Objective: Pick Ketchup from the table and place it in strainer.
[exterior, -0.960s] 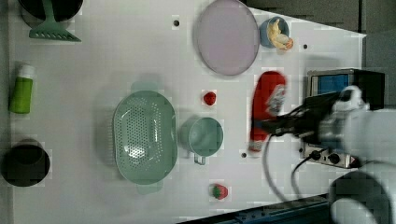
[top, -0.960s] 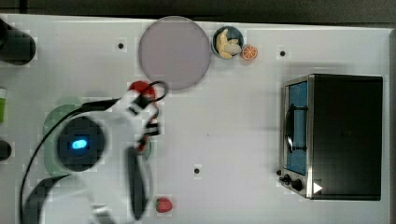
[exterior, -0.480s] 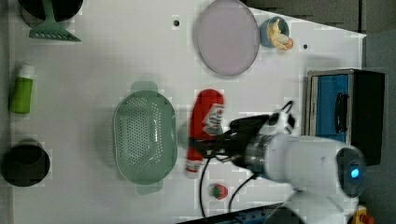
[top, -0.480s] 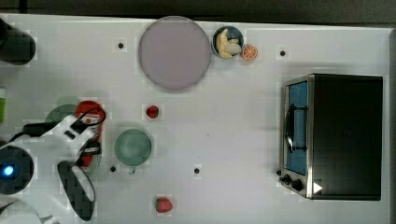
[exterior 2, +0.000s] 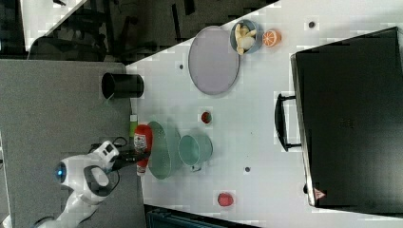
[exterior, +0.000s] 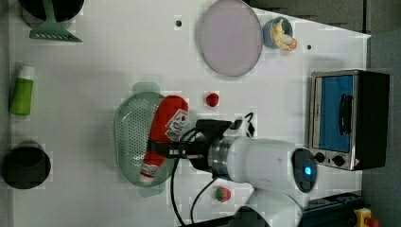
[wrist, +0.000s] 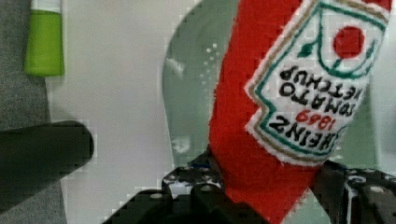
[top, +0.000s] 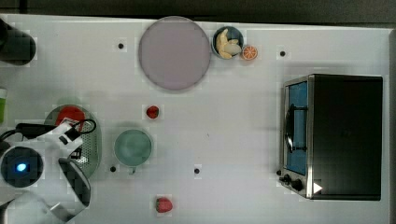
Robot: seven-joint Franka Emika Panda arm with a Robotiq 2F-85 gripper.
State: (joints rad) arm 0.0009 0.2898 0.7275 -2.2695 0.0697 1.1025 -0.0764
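Your gripper (exterior: 163,149) is clamped on the Ketchup (exterior: 165,130), a red bottle with a white Heinz label, and holds it over the strainer (exterior: 130,137) at centre-left of the left view. In the wrist view the bottle (wrist: 280,93) stands between the black fingers (wrist: 196,186) with the pale green basket (wrist: 191,84) behind it. You have the green cup (top: 133,147) just beside the strainer (top: 93,149) in the top view, a small red fruit (top: 152,112) above it, and a strawberry (top: 163,204) near the bottom edge. The lilac plate (top: 174,52) sits at upper centre.
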